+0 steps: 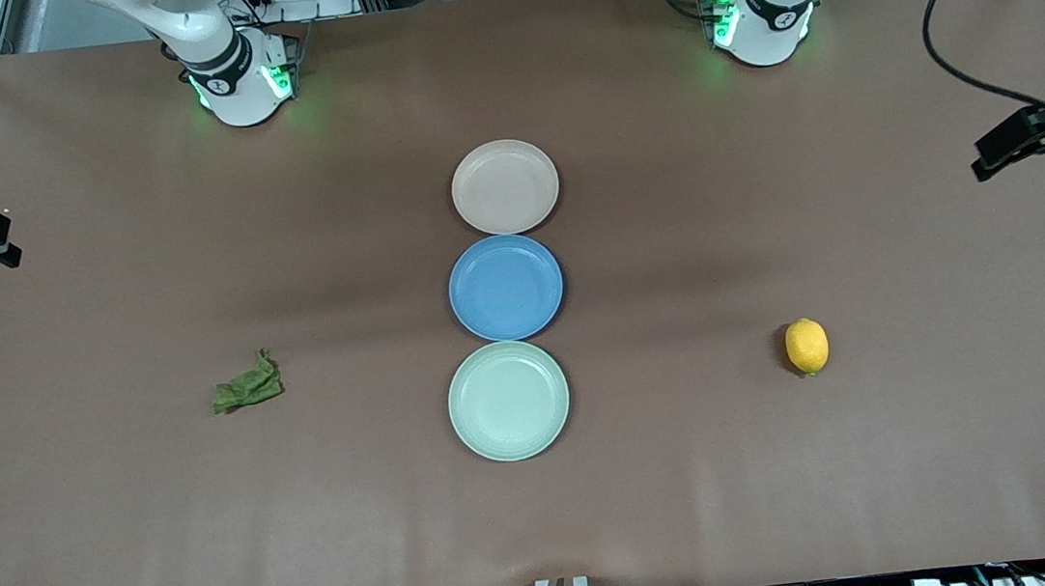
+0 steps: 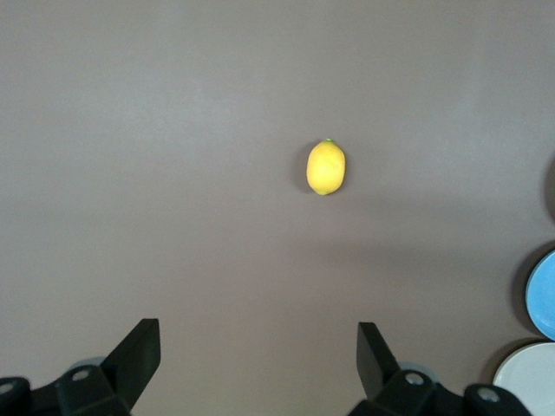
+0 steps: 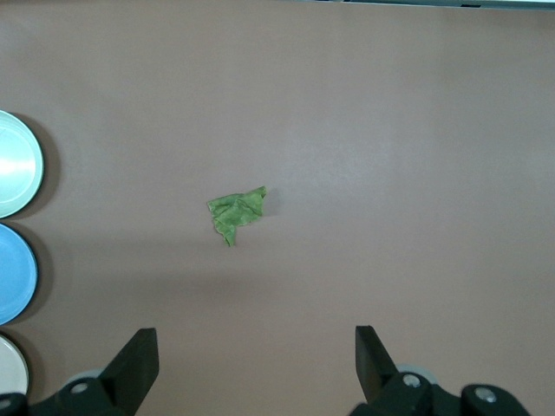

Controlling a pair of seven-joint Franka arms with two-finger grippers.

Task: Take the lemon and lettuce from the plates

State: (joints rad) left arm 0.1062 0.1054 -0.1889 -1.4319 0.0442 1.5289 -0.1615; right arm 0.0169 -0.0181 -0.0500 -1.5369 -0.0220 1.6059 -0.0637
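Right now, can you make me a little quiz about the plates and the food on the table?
1. True or false: the lemon lies on a plate.
2. Which plate sits between the other two? A mint green plate, B blue plate, C beige-pink plate
3. Fill in: the lettuce lies toward the ____ arm's end of the table.

Key: 1 false, it lies on the bare table. 2 B. 3 right.

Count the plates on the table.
3, in a touching row mid-table: beige-pink plate nearest the robots' bases, blue plate in the middle, mint green plate nearest the front camera. All empty.
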